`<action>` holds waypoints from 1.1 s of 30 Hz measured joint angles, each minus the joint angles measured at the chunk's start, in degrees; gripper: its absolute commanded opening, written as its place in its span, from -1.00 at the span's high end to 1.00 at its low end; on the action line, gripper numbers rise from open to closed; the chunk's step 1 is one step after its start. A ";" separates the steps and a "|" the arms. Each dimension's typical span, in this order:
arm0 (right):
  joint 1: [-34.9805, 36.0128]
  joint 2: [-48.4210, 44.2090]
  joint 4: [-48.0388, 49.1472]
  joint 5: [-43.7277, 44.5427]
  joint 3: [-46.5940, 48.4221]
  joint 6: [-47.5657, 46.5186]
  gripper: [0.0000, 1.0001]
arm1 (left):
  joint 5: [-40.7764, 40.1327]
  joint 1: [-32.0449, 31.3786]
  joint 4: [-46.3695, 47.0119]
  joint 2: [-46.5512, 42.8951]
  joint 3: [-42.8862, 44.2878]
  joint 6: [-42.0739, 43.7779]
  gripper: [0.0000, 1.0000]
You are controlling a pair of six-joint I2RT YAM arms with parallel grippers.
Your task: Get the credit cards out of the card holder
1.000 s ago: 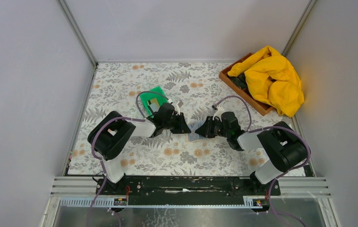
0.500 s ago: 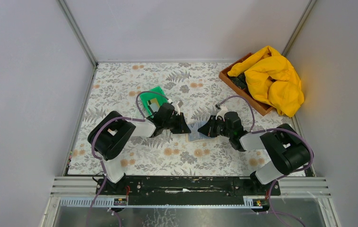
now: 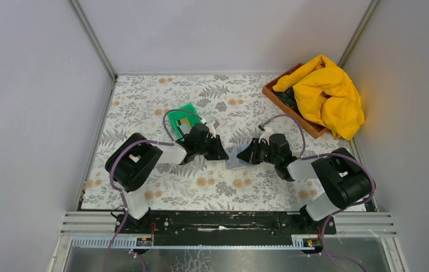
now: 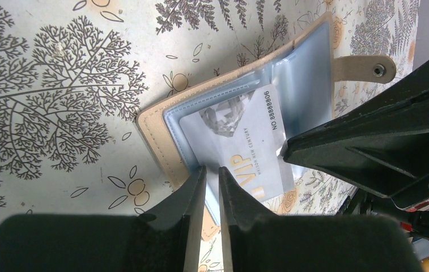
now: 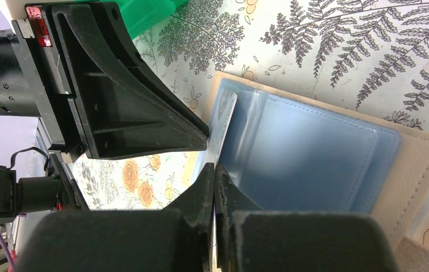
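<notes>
A crumpled yellow cloth (image 3: 325, 93) is spilling over a brown wooden tray (image 3: 294, 116) at two o'clock, while a green plastic bin (image 3: 189, 111) is sitting at eleven o'clock on the fern-printed tablecloth (image 3: 144, 96).

card holder (image 3: 233, 159) mostly hidden from above, tray (image 3: 284, 106) under yellow cloth (image 3: 325, 93), card (image 4: 240, 141) end behind left claw (image 4: 212, 178)

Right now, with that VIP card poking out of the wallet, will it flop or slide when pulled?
Probably stiff: the VIP card looks flat though the right gripper pinches only its edge. Its glossy face and the card holder's clear sleeves suggest it slides easily, and might slip. Thin, so likely light.
</notes>
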 measured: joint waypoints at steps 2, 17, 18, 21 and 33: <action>0.00 0.00 -0.04 0.04 -0.02 0.00 1.00 | 0.02 0.00 0.00 0.02 0.00 0.00 0.56; -3.63 -6.08 -0.83 4.07 -3.39 0.20 1.00 | 0.02 0.28 0.04 0.04 0.00 0.00 0.56; -3.82 -6.45 -0.81 4.39 -3.82 0.22 1.00 | 0.02 0.28 0.07 0.04 0.00 -0.02 0.56; -4.39 -8.24 -0.81 5.18 -5.18 0.44 1.00 | 0.13 0.31 0.15 0.04 0.00 -0.02 0.50; -5.09 -16.59 -0.04 8.11 -7.76 0.46 1.00 | 1.38 0.37 2.43 -0.57 -1.22 -0.24 0.22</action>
